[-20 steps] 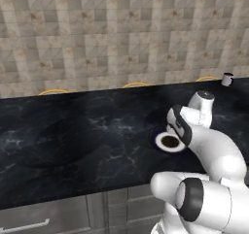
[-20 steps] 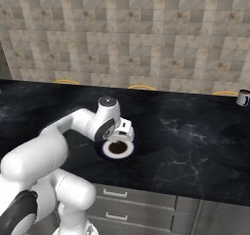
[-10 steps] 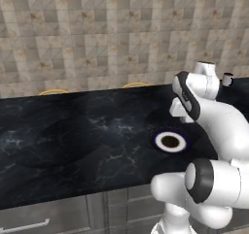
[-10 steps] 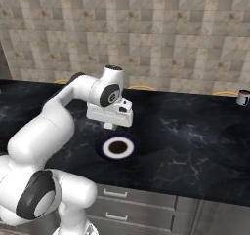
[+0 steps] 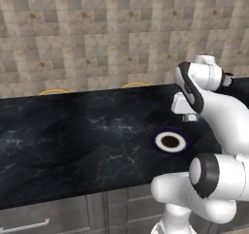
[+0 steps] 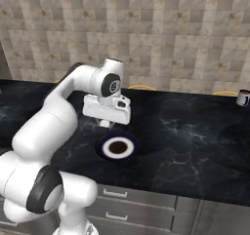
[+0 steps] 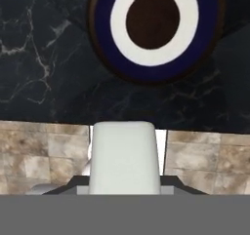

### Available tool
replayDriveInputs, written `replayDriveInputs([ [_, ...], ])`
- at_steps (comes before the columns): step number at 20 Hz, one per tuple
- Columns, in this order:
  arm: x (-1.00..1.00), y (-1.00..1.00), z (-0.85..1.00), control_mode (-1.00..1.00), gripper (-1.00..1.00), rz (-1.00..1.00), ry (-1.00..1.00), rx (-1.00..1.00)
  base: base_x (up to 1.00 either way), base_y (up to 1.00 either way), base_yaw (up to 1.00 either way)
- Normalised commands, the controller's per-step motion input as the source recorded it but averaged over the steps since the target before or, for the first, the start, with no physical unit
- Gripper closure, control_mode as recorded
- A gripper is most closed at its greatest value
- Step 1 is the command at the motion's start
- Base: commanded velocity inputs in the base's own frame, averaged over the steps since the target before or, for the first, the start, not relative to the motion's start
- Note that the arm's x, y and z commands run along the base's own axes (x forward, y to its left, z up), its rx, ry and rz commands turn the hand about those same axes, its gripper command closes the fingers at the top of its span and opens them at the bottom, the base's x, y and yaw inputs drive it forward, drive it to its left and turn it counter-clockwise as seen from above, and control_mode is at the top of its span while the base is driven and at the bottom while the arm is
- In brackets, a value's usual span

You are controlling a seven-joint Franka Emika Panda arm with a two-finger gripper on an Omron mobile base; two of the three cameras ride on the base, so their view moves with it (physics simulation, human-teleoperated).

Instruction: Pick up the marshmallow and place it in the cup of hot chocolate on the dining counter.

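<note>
Broadly, a simulated kitchen: beige & brown tiled wall (image 5: pixel 97 34) across the bg, w/ a long glossy black marble tabletop (image 5: pixel 73 141) in front of it, faint white veins, grey drawer fronts below. Yellow stool tops (image 5: pixel 53 91) peek over the tabletop's far edge.

White robot arm (image 6: pixel 53 117) w/ dark joints arches up from the base & bends over the tabletop, hand pointing down. Its gripper (image 6: pixel 106 124) hangs in the air above the tabletop, clear of the surface, just on the robot's side of a round plate (image 7: pixel 99 19).

The plate lies flat on the tabletop, dark blue rim, white inside. The cup of hot chocolate (image 7: pixel 153 19) stands at its centre, upright; from above it reads as a dark brown disc inside a white ring.

Far R end of the tabletop, well apart from the plate: a small white mug (image 6: pixel 242 97) near the back edge.

Smallest item: the marshmallow (image 7: pixel 124 156), a stubby white rounded piece. In the hand view it sits right at the finger tips, so the gripper is closed on it, holding it off the tabletop & apart from the cup.
</note>
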Motion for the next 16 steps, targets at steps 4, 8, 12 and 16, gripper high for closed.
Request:
replayDriveInputs([
  [4, -0.65, 0.28, 0.06, -1.00, 1.00, 0.00, -0.01, -0.01, 0.00, 0.00, 0.00],
  [8, -0.46, 0.41, 0.00, -1.00, 1.00, 0.01, 0.09, -0.06, 0.00, 0.00, 0.00],
  [12, -0.28, 0.47, 0.00, -1.00, 1.00, 0.01, 0.08, -0.11, 0.00, 0.00, 0.00],
  [16, -0.29, 0.28, 0.00, -1.00, 1.00, 0.00, 0.00, -0.08, 0.00, 0.00, 0.00],
])
